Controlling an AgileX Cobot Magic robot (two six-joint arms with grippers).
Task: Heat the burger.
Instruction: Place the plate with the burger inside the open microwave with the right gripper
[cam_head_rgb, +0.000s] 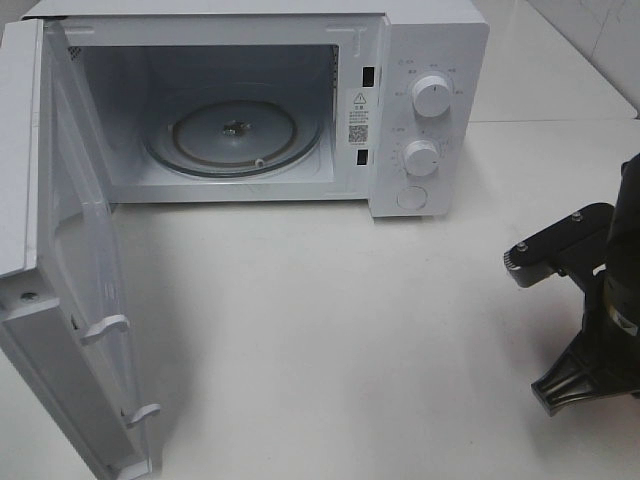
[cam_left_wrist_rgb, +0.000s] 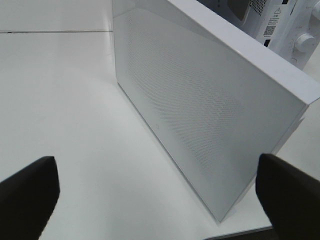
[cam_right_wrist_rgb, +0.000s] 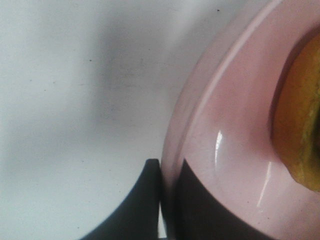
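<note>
the right hand (cam_right_wrist_rgb: 162, 200) is clenched on the rim of the pink plate (cam_right_wrist_rgb: 225, 120) carrying the burger (cam_right_wrist_rgb: 300, 120), at the right of the surface (cam_head_rgb: 350, 330). lift it level toward the open microwave (cam_head_rgb: 420, 60); the left hand (cam_left_wrist_rgb: 157, 200) hangs released beside the door (cam_left_wrist_rgb: 190, 100).

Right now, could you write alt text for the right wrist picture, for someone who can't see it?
The right gripper pinches the rim of a pink plate, one dark finger on each side. A yellow-brown edge of the burger shows on the plate; beyond the rim is white table.
</note>
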